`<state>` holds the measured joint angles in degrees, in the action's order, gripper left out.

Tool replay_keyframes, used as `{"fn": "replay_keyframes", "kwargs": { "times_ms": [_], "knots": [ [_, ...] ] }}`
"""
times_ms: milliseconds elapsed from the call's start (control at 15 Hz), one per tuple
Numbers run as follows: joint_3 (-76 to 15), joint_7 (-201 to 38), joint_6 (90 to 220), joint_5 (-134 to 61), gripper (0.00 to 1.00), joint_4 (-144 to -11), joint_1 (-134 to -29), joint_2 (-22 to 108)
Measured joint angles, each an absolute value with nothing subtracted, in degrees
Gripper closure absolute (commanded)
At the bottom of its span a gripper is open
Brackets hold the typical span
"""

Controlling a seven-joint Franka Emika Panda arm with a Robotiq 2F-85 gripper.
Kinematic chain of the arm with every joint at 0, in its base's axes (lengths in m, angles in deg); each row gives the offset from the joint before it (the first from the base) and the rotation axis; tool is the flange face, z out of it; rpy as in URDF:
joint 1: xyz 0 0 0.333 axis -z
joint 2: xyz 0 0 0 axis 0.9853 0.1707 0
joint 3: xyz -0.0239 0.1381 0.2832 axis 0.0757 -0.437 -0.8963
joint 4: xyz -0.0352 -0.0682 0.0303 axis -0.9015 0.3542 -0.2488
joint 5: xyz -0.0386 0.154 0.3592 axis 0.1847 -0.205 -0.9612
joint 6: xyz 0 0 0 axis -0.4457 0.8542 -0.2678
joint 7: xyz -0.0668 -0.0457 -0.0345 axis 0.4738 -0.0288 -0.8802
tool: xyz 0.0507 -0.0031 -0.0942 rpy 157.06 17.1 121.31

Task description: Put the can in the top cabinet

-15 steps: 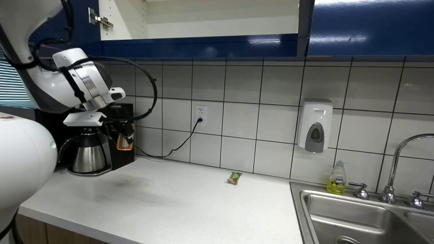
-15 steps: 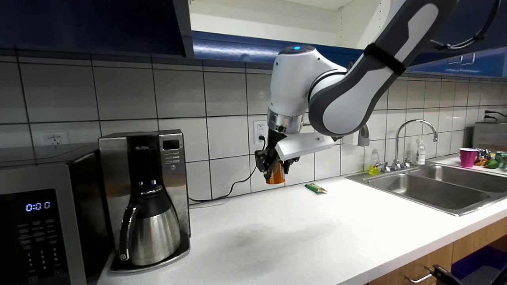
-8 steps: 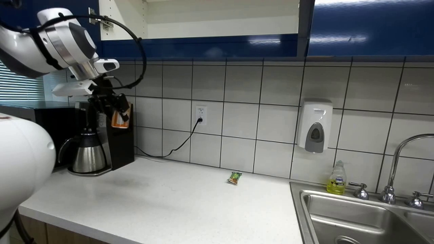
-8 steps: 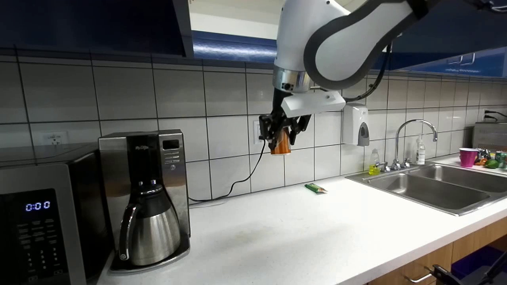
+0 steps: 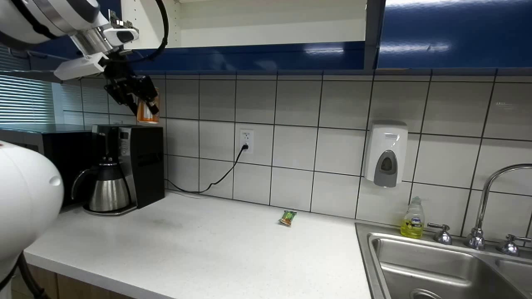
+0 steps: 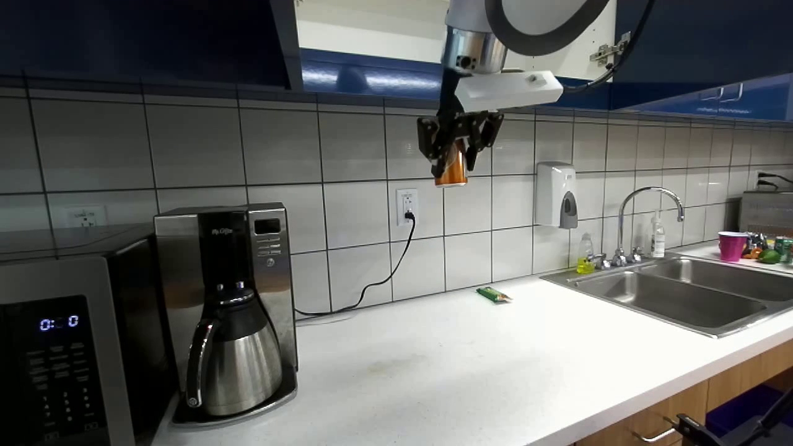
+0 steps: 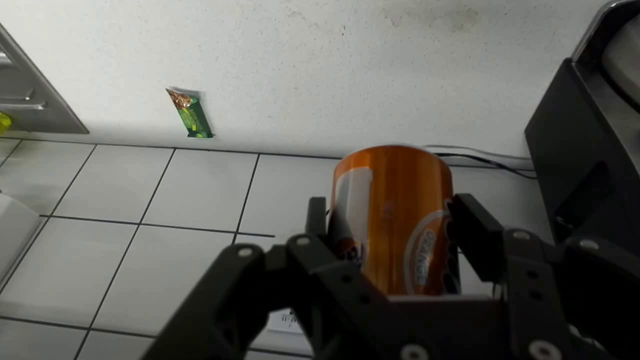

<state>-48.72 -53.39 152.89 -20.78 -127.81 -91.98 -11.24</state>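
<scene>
The orange can (image 5: 148, 115) is held in the air, nearly upright, above the coffee machine's height in an exterior view. It also shows in an exterior view (image 6: 453, 172) against the tiles. My gripper (image 6: 455, 162) is shut on the can's sides, one finger on each side. In the wrist view the can (image 7: 395, 215) sits between the fingers; its palm-side end is hidden. The top cabinet (image 5: 249, 58) is open, with a pale cream interior and a dark blue bottom edge; it also shows in an exterior view (image 6: 372, 74). The can is lower than this edge.
An open blue door (image 6: 687, 56) stands beside the cabinet opening. The coffee machine (image 6: 269, 229) with its steel pot (image 6: 245, 371) and a microwave (image 6: 124, 334) stand on the counter. A green packet (image 5: 287, 218), soap dispenser (image 5: 386, 153) and sink (image 5: 428, 265) are farther along.
My arm and gripper have risen steadily with the can, from near the counter to just under the cabinet. The can has stayed in the fingers.
</scene>
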Motion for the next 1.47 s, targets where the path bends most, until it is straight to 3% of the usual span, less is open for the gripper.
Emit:
{"fn": "replay_keyframes", "kwargs": {
  "times_ms": [1467],
  "knots": [
    [-53.15, -57.95, 142.02, -21.0, 0.6, -100.22, -82.13, -8.15]
  ]
}}
